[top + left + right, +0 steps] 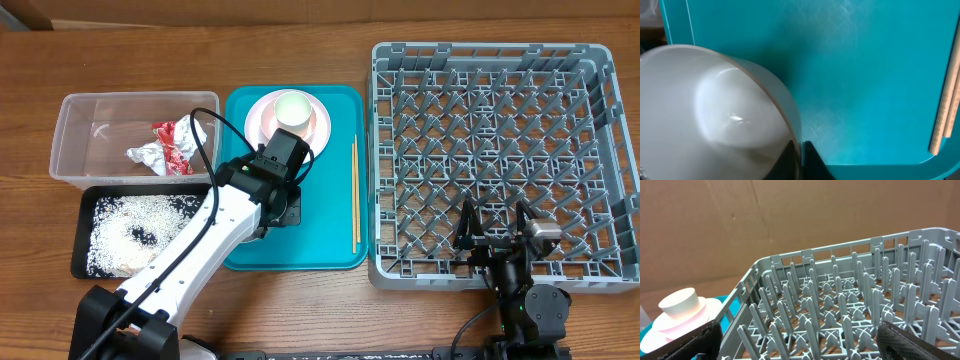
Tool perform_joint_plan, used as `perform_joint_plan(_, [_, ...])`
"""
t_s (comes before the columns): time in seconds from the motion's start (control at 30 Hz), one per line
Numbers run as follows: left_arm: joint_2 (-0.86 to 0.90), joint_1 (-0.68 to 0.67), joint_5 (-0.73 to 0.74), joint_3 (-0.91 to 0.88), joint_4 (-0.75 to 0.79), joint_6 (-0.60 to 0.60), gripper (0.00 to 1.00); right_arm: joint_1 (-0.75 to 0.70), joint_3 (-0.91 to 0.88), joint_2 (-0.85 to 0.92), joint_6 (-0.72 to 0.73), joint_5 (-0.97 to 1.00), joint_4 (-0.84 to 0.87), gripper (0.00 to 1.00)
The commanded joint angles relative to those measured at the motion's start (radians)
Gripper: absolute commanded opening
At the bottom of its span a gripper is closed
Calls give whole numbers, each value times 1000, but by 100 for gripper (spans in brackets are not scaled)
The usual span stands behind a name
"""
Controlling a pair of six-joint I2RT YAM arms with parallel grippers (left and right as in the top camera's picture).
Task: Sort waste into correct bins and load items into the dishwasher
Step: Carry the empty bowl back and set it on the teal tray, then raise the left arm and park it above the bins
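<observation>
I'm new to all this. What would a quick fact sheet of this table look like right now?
Left end effector: fingers either side of the bowl rim, over the teal tray
Right end effector: open, empty, at the rack front edge
Tub: napkin and wrapper inside
Black tray: rice
Teal tray: cup on pink dish; chopsticks near its right side
Rack: nothing loaded yet
</observation>
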Motion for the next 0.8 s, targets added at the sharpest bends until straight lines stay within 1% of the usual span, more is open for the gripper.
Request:
perform_joint_plan(0.0, [-16, -5, -25, -21, 11, -14, 49, -3, -11, -8, -1, -1, 6, 100])
perform_joint_plan(0.03, [-16, -4, -25, -21, 11, -14, 65, -3, -11, -8, -1, -1, 6, 100])
perform_joint_plan(0.07, [-16, -4, -25, -21, 12, -15, 78, -3, -11, -8, -1, -1, 6, 100])
perform_joint_plan(0.1, [-16, -3, -25, -21, 14, -15, 84, -3, -11, -8, -1, -1, 6, 100])
perform_joint_plan(0.17, [-16, -2, -24, -19, 16, -18, 93, -3, -11, -8, -1, -1, 6, 100])
perform_joint_plan(0.23, [-17, -2, -21, -5, 12, -19, 97, -3, -11, -8, -1, -1, 6, 100])
perform_joint_plan(0.33, [-17, 0, -21, 53, -17, -19, 100, -3, -11, -8, -1, -1, 6, 100])
perform_joint_plan(0.47, [-18, 46, -29, 232, -129, -18, 100, -3, -11, -8, -1, -1, 6, 100])
perform_joint_plan(0.53, [-18, 98, -29, 334, -190, -8, 100, -3, -11, -8, -1, -1, 6, 100])
perform_joint_plan(0.6, [-18, 177, -31, 430, -242, 19, 100, -3, -11, -8, -1, -1, 6, 100])
perform_joint_plan(0.7, [-18, 305, -61, 513, -303, 28, 100, -3, -11, -8, -1, -1, 6, 100])
perform_joint_plan(0.77, [-18, 378, -63, 525, -319, 28, 100, -3, -11, -8, -1, -1, 6, 100])
